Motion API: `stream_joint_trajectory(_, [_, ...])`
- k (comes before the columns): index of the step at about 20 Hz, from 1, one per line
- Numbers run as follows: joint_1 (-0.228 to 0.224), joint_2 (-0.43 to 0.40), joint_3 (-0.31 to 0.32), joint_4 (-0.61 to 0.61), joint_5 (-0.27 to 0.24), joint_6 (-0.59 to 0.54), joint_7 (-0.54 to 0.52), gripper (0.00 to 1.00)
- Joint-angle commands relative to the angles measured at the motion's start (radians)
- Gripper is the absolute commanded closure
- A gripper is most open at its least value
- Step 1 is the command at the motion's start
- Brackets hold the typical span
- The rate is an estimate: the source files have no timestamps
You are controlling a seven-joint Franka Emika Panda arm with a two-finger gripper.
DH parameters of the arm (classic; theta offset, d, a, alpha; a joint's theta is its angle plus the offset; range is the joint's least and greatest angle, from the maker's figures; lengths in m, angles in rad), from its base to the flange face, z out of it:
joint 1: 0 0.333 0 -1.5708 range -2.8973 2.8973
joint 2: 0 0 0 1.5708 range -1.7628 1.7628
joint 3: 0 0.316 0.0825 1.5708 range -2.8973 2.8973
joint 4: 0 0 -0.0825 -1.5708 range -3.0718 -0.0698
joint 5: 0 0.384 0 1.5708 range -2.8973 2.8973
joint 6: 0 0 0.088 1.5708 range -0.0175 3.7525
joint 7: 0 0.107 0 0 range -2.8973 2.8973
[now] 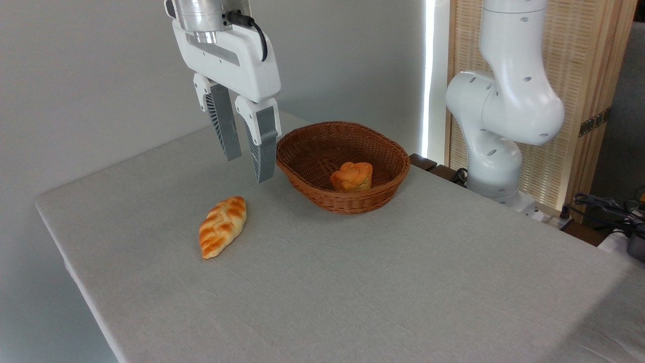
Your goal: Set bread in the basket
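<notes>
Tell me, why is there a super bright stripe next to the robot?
In the camera view, light glares white through a gap beside the wooden screen, washing out detail there; the bread, basket and fingers stay sharp, with soft shadows.

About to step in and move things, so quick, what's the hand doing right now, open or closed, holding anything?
Hand: open, empty, up above the grey cloth-covered table, clear of the golden braided loaf and beside the reddish-brown wicker basket.

Glossy white rounded arm (509, 108) with small dark holes; white pincer (247, 169) carries ribbed grey fingers (264, 151) (black cable (257, 35) on top).
</notes>
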Motion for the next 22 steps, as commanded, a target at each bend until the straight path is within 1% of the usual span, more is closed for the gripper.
stream_joint_trajectory(1, [0.003, 0.000, -0.001, 0.005, -0.002, -0.007, -0.002, 0.00])
stream_joint_trajectory(2, [0.003, 0.000, -0.003, 0.001, -0.002, -0.006, -0.007, 0.00])
stream_joint_trajectory(4, [-0.003, 0.000, -0.006, -0.004, -0.002, -0.001, -0.051, 0.00])
stream_joint_trajectory(9, [-0.007, 0.004, -0.049, -0.044, -0.003, 0.037, -0.152, 0.00])
stream_joint_trajectory(11, [-0.010, 0.011, -0.067, -0.074, -0.013, 0.088, -0.249, 0.00])
stream_joint_trajectory(14, [-0.013, 0.043, -0.119, -0.131, -0.020, 0.213, -0.413, 0.00])
stream_joint_trajectory(15, [-0.023, 0.060, -0.137, -0.146, -0.020, 0.244, -0.462, 0.00])
stream_joint_trajectory(18, [-0.058, 0.116, -0.161, -0.173, -0.026, 0.330, -0.602, 0.00])
stream_joint_trajectory(19, [-0.058, 0.130, -0.177, -0.180, -0.033, 0.353, -0.655, 0.00])
stream_joint_trajectory(20, [-0.058, 0.136, -0.193, -0.191, -0.037, 0.373, -0.698, 0.00])
stream_joint_trajectory(22, [-0.058, 0.136, -0.196, -0.223, -0.039, 0.390, -0.731, 0.00])
